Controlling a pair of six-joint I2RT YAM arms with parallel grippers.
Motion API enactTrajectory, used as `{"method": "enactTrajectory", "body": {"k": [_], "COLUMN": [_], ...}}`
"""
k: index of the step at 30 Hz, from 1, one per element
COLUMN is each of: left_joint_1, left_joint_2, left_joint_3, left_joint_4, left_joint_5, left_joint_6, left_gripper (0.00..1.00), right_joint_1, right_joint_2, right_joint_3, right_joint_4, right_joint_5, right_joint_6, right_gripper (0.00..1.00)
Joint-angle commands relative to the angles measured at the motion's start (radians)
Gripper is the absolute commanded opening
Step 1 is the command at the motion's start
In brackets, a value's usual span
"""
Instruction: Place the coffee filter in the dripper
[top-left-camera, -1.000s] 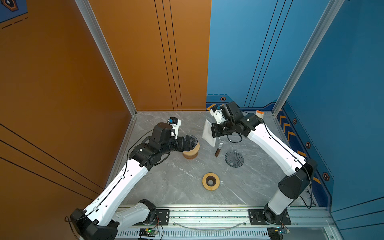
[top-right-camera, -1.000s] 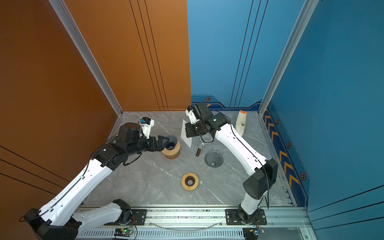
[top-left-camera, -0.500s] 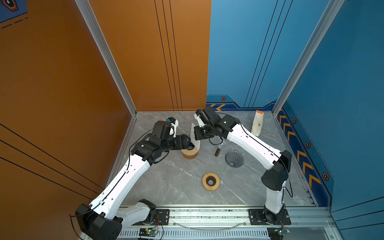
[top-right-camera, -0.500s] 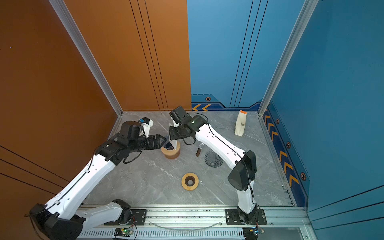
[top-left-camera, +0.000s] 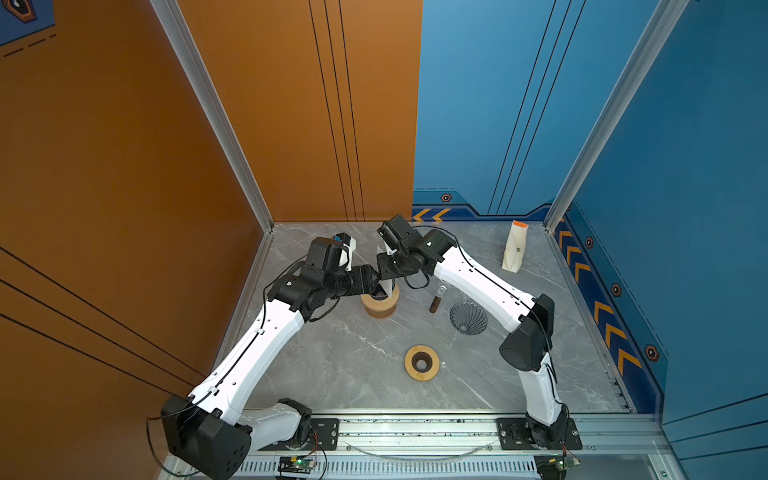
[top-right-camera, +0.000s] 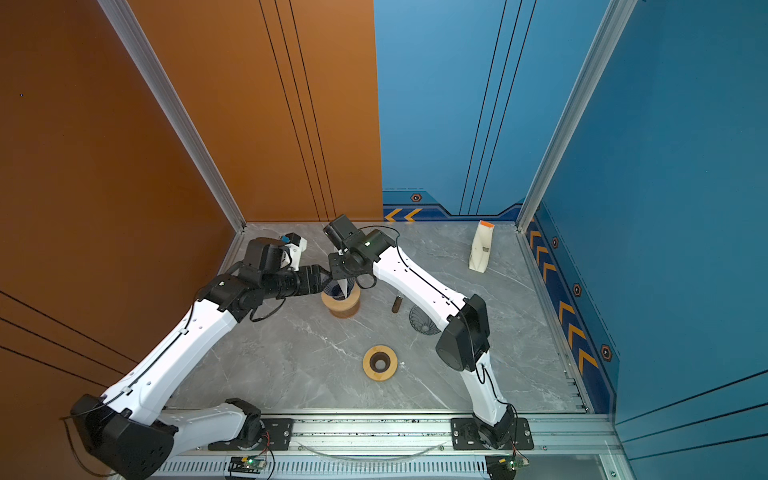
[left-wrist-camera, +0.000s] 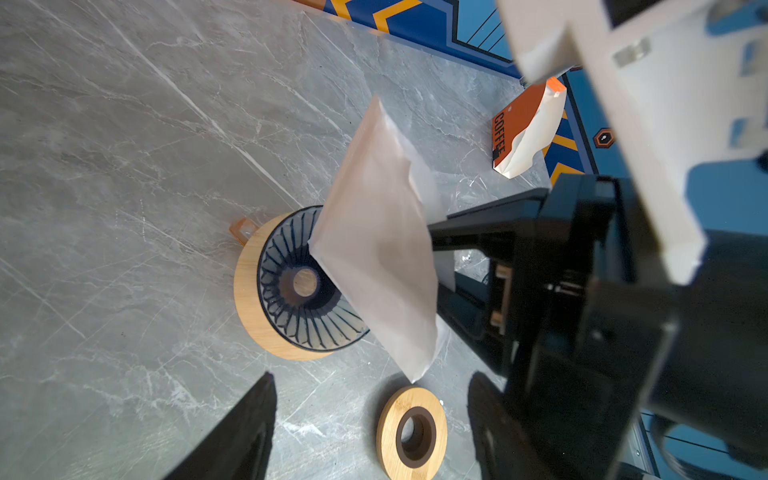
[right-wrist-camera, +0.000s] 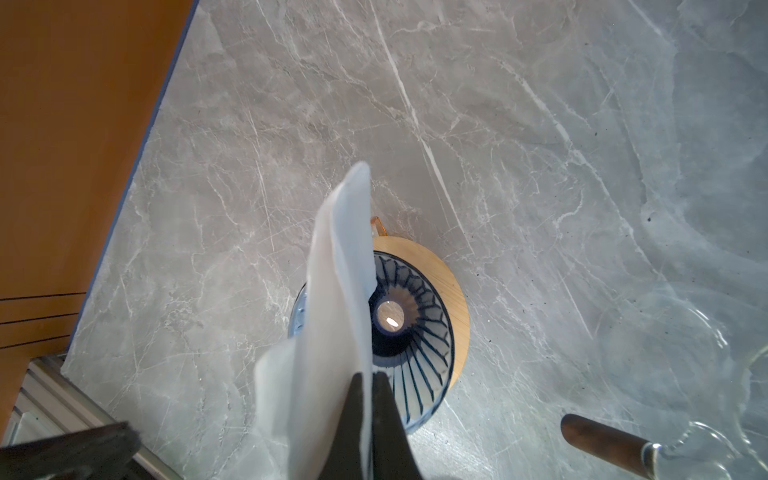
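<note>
The dripper (top-left-camera: 379, 296) is a blue ribbed glass cone in a round wooden stand (left-wrist-camera: 249, 291), left of the floor's middle in both top views. The coffee filter (left-wrist-camera: 374, 232), a flat white paper fan, hangs on edge just above the dripper's rim (right-wrist-camera: 419, 332). My right gripper (right-wrist-camera: 369, 376) is shut on the filter's edge and reaches across from the right. My left gripper (left-wrist-camera: 371, 376) is open at the dripper's left side, its fingers (left-wrist-camera: 249, 424) apart, with the filter's lower corner showing between them in the left wrist view.
A wooden ring (top-left-camera: 422, 362) lies on the grey marble floor nearer the front. A brown-handled scoop (top-left-camera: 435, 301) and a dark ribbed glass cone (top-left-camera: 468, 318) lie right of the dripper. A white and orange coffee bag (top-left-camera: 514, 247) stands at the back right. The orange wall runs close on the left.
My right arm has swung left, carrying the filter from the back middle to above the dripper. My left gripper stays beside the dripper, its fingers a little closer together.
</note>
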Motion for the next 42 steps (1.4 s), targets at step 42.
{"method": "enactTrajectory", "body": {"k": [42], "left_joint_1": [0.086], "left_joint_2": [0.108], "left_joint_3": [-0.036], "left_joint_4": [0.176], "left_joint_5": [0.193], "left_joint_6": [-0.102], "left_gripper": [0.75], "right_joint_1": [0.009], "right_joint_2": [0.083], "right_joint_3": [0.082], "right_joint_4": [-0.02], "right_joint_5": [-0.146], "right_joint_6": [0.014], "right_gripper": [0.0]}}
